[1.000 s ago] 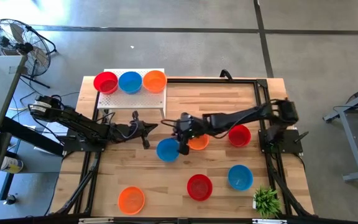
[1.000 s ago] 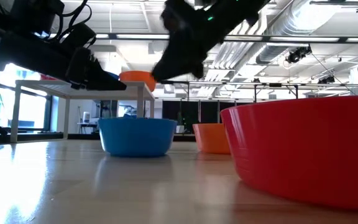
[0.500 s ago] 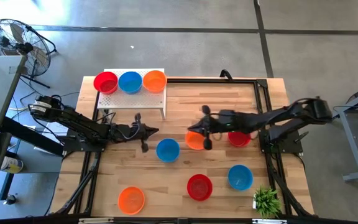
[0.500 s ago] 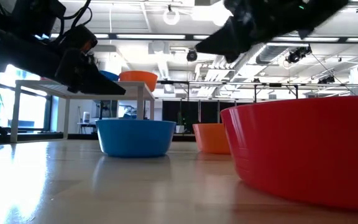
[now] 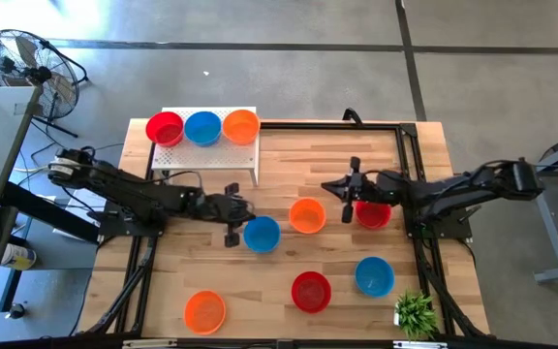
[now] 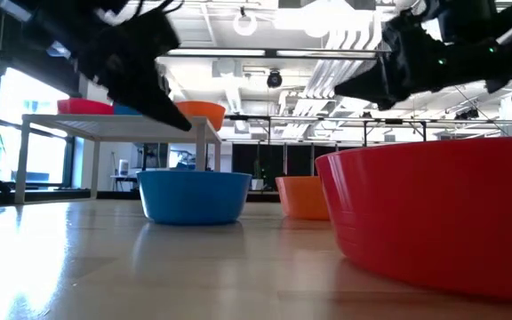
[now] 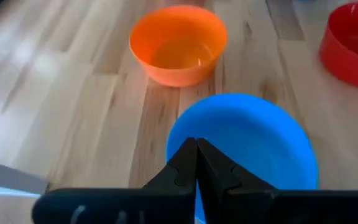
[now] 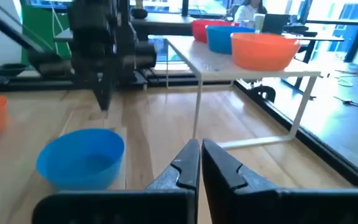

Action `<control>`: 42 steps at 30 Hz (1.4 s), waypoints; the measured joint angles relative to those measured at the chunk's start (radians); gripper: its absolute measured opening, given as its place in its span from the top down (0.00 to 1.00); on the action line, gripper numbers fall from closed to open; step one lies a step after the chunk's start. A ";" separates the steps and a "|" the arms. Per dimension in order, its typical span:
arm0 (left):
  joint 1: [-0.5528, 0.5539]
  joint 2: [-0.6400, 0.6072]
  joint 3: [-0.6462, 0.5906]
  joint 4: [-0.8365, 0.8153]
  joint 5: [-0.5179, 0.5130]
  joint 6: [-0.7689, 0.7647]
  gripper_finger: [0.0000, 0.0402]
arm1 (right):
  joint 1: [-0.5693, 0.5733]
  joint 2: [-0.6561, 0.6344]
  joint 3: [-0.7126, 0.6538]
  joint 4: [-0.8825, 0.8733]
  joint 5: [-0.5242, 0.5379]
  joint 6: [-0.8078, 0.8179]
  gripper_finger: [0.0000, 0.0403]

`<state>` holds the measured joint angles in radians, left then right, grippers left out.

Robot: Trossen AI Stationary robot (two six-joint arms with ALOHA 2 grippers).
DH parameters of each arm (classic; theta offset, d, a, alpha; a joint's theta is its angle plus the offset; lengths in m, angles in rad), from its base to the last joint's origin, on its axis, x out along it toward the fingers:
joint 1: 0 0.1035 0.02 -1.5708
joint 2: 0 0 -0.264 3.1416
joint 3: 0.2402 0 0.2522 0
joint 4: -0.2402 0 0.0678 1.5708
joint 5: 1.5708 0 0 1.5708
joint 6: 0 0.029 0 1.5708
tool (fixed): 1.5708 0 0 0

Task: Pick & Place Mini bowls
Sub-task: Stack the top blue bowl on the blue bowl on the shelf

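Left gripper (image 5: 229, 208) hangs right at the near rim of the blue bowl (image 5: 262, 234), fingers pressed together, nothing held; wrist view shows the tips over the bowl's (image 7: 244, 146) edge. Just past it from that gripper sits the orange bowl (image 5: 307, 215), then the red bowl (image 5: 373, 211) farther on. Right gripper (image 5: 349, 189) is beside that red bowl, also pinched together and empty, pointing toward the white stand (image 5: 209, 151).

On the stand, well beyond both grippers: red (image 5: 166, 128), blue (image 5: 202, 127) and orange (image 5: 241, 125) bowls in a row. Three more lie apart from both grippers on the table's other side: orange (image 5: 204, 309), red (image 5: 310, 291), blue (image 5: 374, 276).

Risk: with tips together, lowering the left gripper would likely hit the rim and shove or tip the glossy bowl, maybe into the orange one. It probably needs to spread first and straddle the wall.
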<state>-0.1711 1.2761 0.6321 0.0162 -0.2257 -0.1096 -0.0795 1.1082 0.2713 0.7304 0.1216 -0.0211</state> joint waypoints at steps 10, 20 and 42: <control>-0.033 0.113 0.282 -0.412 0.054 -0.096 0.96 | 0.000 -0.035 -0.089 0.039 0.000 -0.018 0.99; -0.155 0.318 0.492 -0.610 0.009 -0.192 0.76 | 0.001 -0.070 -0.098 0.042 -0.063 -0.045 1.00; -0.190 0.545 0.602 -0.692 0.070 -0.376 0.85 | 0.001 -0.082 -0.098 0.030 -0.066 -0.066 1.00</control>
<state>-0.3607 1.8215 1.2343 -0.6762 -0.1557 -0.4860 -0.0784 1.0264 0.1734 0.7607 0.0554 -0.0870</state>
